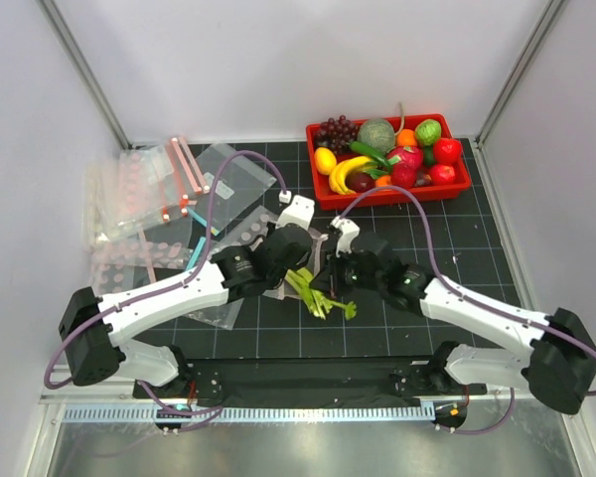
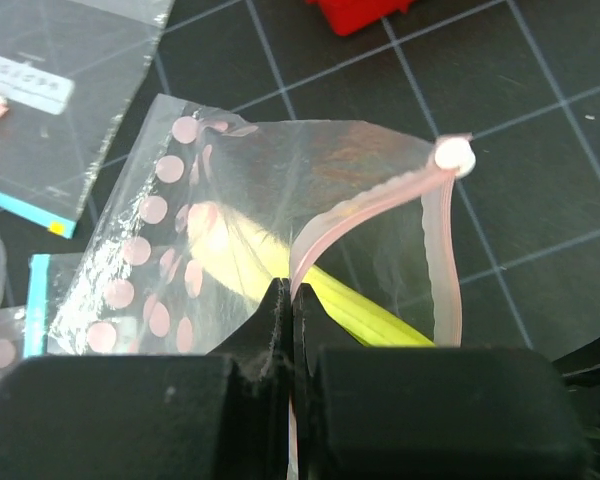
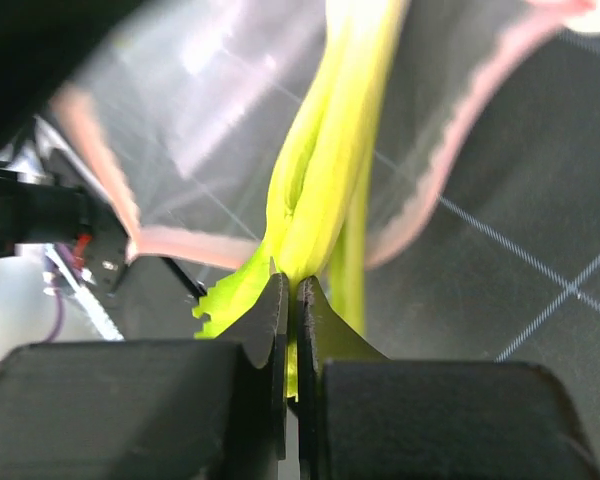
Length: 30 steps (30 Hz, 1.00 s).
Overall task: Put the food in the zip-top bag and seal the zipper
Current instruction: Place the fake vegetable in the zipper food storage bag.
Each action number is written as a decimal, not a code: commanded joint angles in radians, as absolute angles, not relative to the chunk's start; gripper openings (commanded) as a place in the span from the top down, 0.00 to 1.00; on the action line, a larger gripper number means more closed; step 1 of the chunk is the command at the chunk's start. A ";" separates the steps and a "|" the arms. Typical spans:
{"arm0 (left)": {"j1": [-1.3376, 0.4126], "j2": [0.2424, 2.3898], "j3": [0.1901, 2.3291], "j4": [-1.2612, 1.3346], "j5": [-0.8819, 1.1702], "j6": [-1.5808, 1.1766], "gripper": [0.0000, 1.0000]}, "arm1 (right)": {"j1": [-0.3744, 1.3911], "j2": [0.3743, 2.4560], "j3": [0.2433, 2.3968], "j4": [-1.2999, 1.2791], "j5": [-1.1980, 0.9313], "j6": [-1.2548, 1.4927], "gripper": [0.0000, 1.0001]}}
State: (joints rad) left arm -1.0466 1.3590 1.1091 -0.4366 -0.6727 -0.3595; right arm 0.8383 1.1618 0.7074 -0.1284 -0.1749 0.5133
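Observation:
The clear zip-top bag [image 2: 280, 170] is held up off the mat by my left gripper, its mouth held open. My left gripper [image 2: 291, 292] is shut on the pinkish zipper strip [image 2: 375, 202] at the mouth edge. My right gripper [image 3: 291, 283] is shut on the pale-green celery stalk [image 3: 325, 160], whose far end reaches into the bag mouth. The celery shows through the plastic in the left wrist view [image 2: 235, 255]. Its leafy end [image 1: 330, 304] lies outside the bag. The lemon [image 1: 325, 160], red apple [image 1: 447, 150] and dark green vegetable [image 1: 368, 151] sit in the red tray [image 1: 397, 196].
The tray at the back right also holds a banana [image 1: 340, 175], purple grapes [image 1: 337, 130] and other toy produce. Spare clear bags [image 1: 139, 189] with pink and blue strips are spread at the back left. The cell walls close in on both sides.

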 commanded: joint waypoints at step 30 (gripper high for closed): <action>-1.109 1.312 1.325 -0.600 -0.368 -0.446 1.00 | 0.848 0.814 0.641 0.006 0.146 0.397 0.99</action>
